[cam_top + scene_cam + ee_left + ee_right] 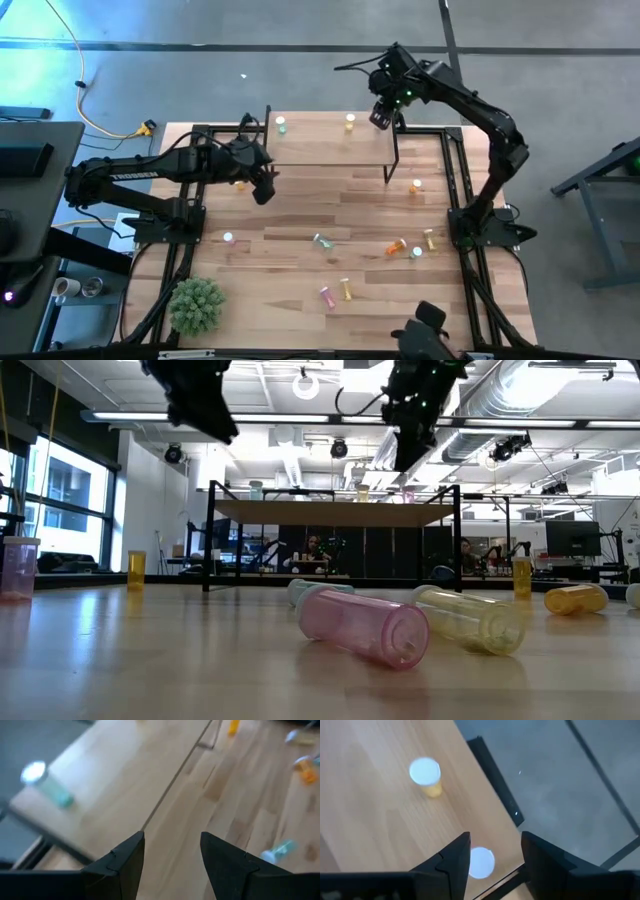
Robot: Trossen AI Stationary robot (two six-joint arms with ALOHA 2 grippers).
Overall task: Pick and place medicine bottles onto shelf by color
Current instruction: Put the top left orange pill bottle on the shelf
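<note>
The light-wood shelf stands on black legs at the table's far side. A green bottle and a yellow bottle stand upright on it. My right gripper is open above the shelf's far right corner. In the right wrist view the yellow bottle shows, and a third bottle's white cap stands on the shelf below the gap between the fingers, apart from them. My left gripper is open and empty above the table by the shelf's near left corner; its view shows the green bottle.
Several bottles lie or stand on the table: a pink one and a yellow one lying at the near middle, an orange one and a green one lying, a yellow one upright. A green plant stands near left.
</note>
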